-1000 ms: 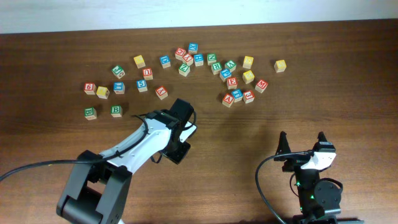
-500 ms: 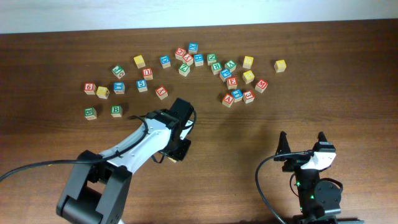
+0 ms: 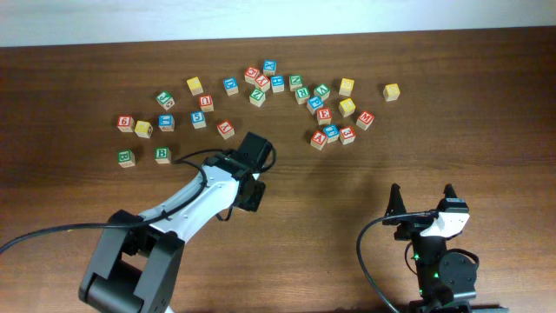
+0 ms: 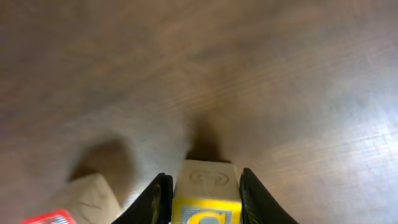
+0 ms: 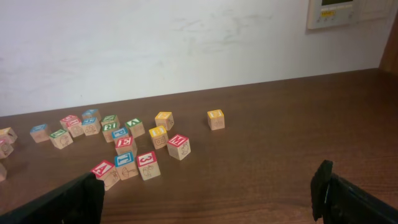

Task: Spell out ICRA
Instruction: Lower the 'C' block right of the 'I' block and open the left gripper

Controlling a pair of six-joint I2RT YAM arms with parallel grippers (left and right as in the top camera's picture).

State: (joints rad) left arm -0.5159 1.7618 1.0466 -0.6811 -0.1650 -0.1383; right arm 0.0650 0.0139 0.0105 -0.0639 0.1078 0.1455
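Block point(image 4: 206, 186) clamped in left gripper point(image 4: 206, 202)

Dark brown wood-grain table point(image 4: 280, 74) fills the space ahead of the left gripper. Its fingers pinch a yellow-faced block whose letter is cut off, possibly C. A red-faced block point(image 4: 74, 202) sits just left of it. The right gripper point(image 5: 208, 205) gapes wide, holding nothing. Ahead of it lie scattered letter blocks point(image 5: 124, 146), a red M point(image 5: 178, 146) among them. Beyond stands a white wall point(image 5: 155, 43) with a panel point(image 5: 339, 11) at upper right.
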